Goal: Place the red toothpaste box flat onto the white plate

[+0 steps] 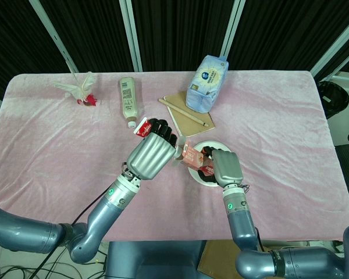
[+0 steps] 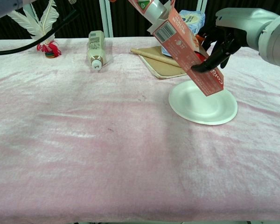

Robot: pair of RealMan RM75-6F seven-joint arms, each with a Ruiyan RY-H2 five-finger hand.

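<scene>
The red toothpaste box (image 2: 186, 51) hangs in the air, tilted steeply, its lower end just above the white plate (image 2: 203, 108) without lying on it. The right hand (image 2: 222, 41) has its dark fingers (image 2: 210, 60) closed against the lower part of the box, holding it over the plate. The left hand (image 1: 151, 152) is up by the box's higher end; from the head view its fingers look curled near that end, but I cannot tell whether they actually grip it. The plate itself sits on the pink tablecloth (image 2: 107, 140) with nothing resting in it.

Behind the plate lies a brown notebook (image 2: 165, 66) with a wooden stick (image 2: 151, 56) across it, and a pale blue tissue pack (image 1: 207, 82) stands just beyond. A cream tube (image 2: 96, 48) lies on its side further left, cap toward the front. At the far left corner sits a small toy with white feathers (image 2: 37, 23) on a red base.
</scene>
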